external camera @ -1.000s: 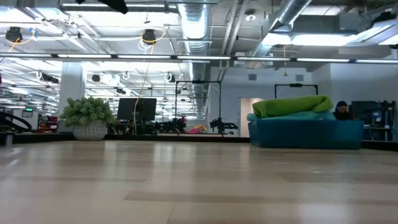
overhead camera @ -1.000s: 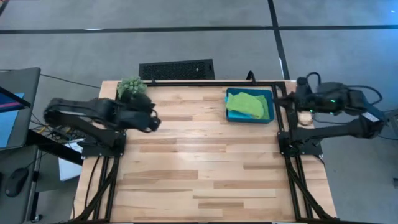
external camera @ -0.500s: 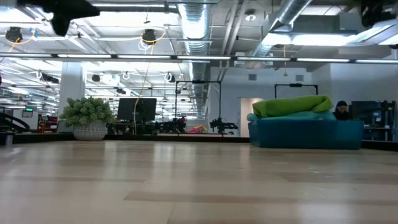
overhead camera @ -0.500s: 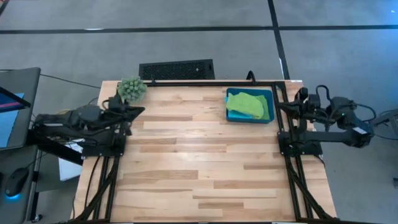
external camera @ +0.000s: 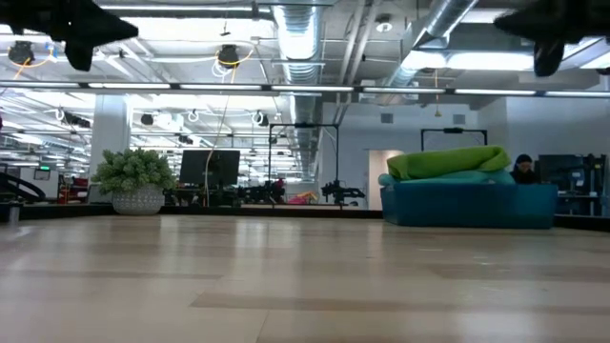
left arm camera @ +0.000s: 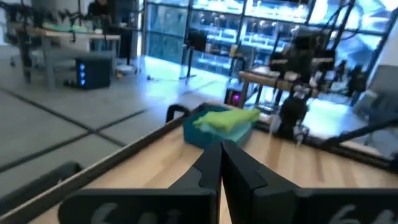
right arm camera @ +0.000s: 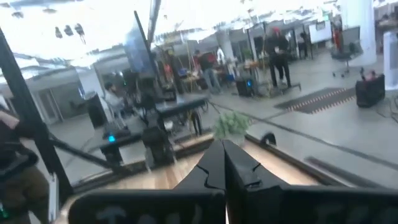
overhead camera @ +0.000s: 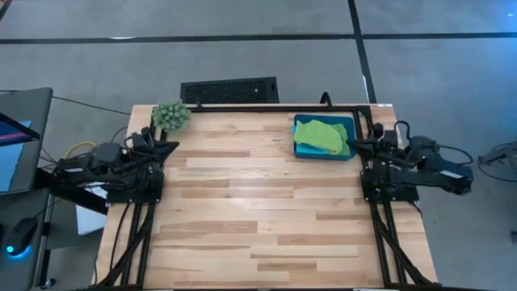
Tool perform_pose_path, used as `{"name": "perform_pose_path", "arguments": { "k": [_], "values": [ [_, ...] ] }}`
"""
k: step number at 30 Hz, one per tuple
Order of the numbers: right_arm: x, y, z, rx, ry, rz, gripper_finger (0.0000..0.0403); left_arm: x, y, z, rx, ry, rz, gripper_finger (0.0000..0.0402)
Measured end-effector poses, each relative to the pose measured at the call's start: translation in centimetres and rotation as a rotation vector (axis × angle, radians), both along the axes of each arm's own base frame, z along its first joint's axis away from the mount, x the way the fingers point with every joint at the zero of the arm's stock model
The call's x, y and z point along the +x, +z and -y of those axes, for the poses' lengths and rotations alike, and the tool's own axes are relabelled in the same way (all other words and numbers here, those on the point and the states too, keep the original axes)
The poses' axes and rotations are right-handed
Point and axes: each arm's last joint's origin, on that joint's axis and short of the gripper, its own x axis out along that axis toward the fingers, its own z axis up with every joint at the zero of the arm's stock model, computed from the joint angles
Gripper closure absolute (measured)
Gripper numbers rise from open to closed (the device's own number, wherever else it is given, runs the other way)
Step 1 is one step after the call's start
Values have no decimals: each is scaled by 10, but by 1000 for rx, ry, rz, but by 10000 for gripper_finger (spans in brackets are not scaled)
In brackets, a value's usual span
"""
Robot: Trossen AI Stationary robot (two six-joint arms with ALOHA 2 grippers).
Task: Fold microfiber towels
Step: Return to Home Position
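A lime green microfiber towel [overhead camera: 317,134] lies bunched in a blue bin [overhead camera: 349,152] at the table's far right and bulges above the bin's rim [external camera: 448,162]. My left gripper [overhead camera: 167,145] is shut on nothing, drawn back at the table's left edge near the plant ball and pointing level across the table. In the left wrist view its fingertips [left arm camera: 221,149] meet, with the bin [left arm camera: 214,132] far ahead. My right gripper [overhead camera: 356,146] is shut on nothing at the right edge, beside the bin's near right corner; its fingertips [right arm camera: 224,149] meet too.
A fuzzy green plant ball [overhead camera: 170,115] in a pot stands at the far left corner. A black slotted panel [overhead camera: 230,90] lies just beyond the far edge. Black frame rails [overhead camera: 367,202] run along both sides. The bare wooden tabletop [overhead camera: 258,210] stretches between the arms.
My left gripper has drawn back from over the table toward the left edge, sunk and tipped to level. My right gripper has sunk at the right edge and tipped to level. Both stayed shut. The towel and bin have not moved.
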Motion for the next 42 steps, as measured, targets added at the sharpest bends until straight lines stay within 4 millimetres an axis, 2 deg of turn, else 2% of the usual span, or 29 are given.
{"name": "perform_pose_path", "arguments": {
  "k": [3, 9, 20, 29, 35, 42],
  "values": [
    [10, -14, 1, 4, 0, -6, 393, 1, -1, 0, -4, 0, 21, 401],
    [27, -42, 2, -5, 0, 11, 391, 11, -19, 1, -1, 2, -30, 401],
    [46, -95, 3, -7, 0, -11, 390, 23, -47, 2, -14, -1, -103, 401],
    [47, -98, 4, 20, -18, -38, 384, 43, -86, 4, -13, -25, -35, 401],
    [46, -98, 4, 21, -25, -37, 376, 46, -86, 5, 61, -57, -41, 401],
    [46, -98, 4, 21, -24, -37, 375, 45, -87, 3, 33, 31, -45, 401]
  ]
}}
